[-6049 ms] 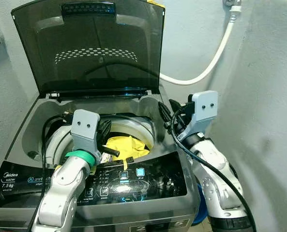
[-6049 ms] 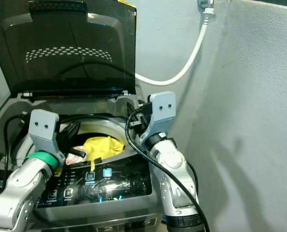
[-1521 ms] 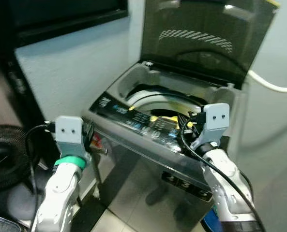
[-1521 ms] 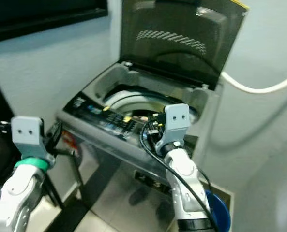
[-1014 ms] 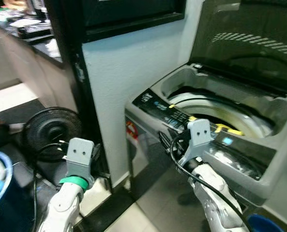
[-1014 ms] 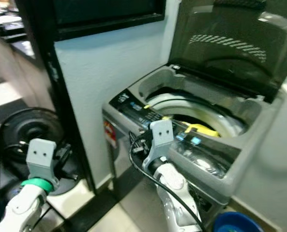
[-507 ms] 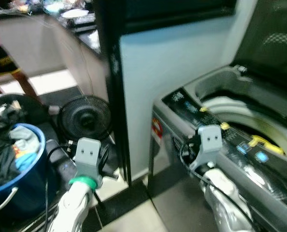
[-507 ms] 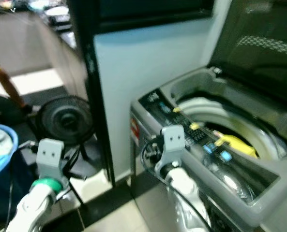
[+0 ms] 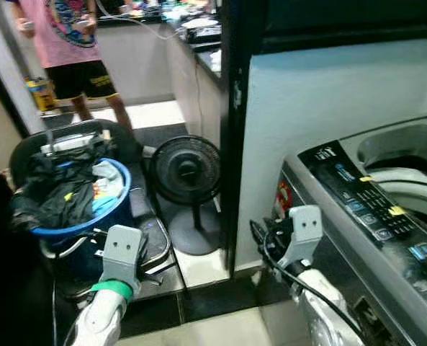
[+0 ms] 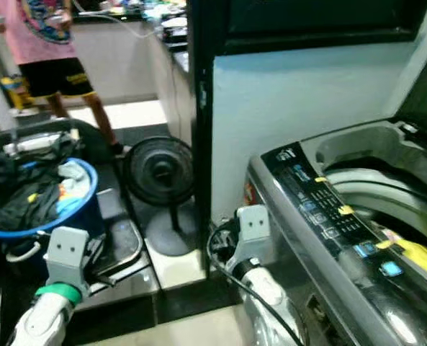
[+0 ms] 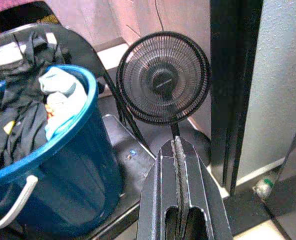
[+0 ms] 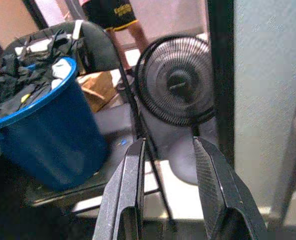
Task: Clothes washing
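Blue laundry bucket (image 9: 69, 216) of clothes at 10 o'clock, washer (image 9: 371, 209) at 3. Left tool (image 11: 180, 165) closed, empty; right tool (image 12: 170, 170) open, empty.

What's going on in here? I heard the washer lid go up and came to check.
The robot stands beside the open washing machine, facing a blue bucket heaped with dark clothes on a chair. Something yellow lies in the drum. The left gripper is shut and empty; the right gripper is open and empty. A floor fan stands between bucket and machine, and a person stands behind.
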Tool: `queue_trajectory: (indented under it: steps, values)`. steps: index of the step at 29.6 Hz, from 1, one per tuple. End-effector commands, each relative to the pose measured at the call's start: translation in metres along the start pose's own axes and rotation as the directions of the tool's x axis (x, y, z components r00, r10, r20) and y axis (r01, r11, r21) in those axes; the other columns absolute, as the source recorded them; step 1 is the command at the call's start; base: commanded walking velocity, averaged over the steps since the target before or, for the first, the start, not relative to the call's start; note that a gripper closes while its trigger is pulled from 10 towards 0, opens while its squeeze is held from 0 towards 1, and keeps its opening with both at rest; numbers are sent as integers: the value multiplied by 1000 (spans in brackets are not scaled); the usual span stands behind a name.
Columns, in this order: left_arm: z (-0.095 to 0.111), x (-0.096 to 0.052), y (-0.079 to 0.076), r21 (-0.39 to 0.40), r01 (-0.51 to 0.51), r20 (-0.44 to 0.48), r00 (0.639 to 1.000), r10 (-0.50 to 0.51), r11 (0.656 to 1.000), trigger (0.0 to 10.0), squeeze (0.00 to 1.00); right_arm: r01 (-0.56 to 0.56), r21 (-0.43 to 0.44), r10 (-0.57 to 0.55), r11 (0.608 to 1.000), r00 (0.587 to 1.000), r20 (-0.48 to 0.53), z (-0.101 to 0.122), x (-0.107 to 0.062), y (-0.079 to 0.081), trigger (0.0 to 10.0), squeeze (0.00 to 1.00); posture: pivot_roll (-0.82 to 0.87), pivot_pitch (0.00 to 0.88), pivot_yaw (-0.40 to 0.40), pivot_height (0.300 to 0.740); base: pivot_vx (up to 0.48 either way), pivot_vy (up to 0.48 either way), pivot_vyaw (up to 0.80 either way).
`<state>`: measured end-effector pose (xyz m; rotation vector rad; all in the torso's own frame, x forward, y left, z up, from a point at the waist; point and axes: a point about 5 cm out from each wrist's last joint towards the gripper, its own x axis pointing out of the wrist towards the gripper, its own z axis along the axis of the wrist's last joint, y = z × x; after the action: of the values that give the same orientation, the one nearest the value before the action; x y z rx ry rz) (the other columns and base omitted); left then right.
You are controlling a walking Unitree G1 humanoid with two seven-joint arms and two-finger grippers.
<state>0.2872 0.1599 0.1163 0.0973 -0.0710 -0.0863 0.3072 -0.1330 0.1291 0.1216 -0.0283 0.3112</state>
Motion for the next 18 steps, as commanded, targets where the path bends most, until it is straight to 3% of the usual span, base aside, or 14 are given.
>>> queue_trajectory:
  steps: [1, 12, 15, 18]
  values:
    - [-2, 1, 1, -3, -1, -4, 1000, 1, 1000, 10000, 0, -17, 8, 17, 1000, 1000, 18, 4, 0, 2, 10000, 0, -35, 0, 99, 740, 0, 0, 800]
    - [6, 4, -1, -22, -11, 27, 1000, 12, 1000, 10000, 0, -84, 52, 82, 995, 996, 39, 5, -2, 11, 10000, 0, -26, 0, 72, 740, 0, 0, 800]
    - [15, 8, -3, -22, 8, 54, 999, -6, 1000, 10000, 0, -60, 129, 55, 990, 998, 44, 5, 1, 11, 10000, 0, -15, 14, 70, 740, 0, 0, 0]
    - [19, 11, -5, -44, 19, 73, 997, -16, 999, 10000, 0, -70, 116, 64, 991, 996, 58, 5, 2, 15, 10000, 0, -4, 19, 80, 740, 0, 0, 0]
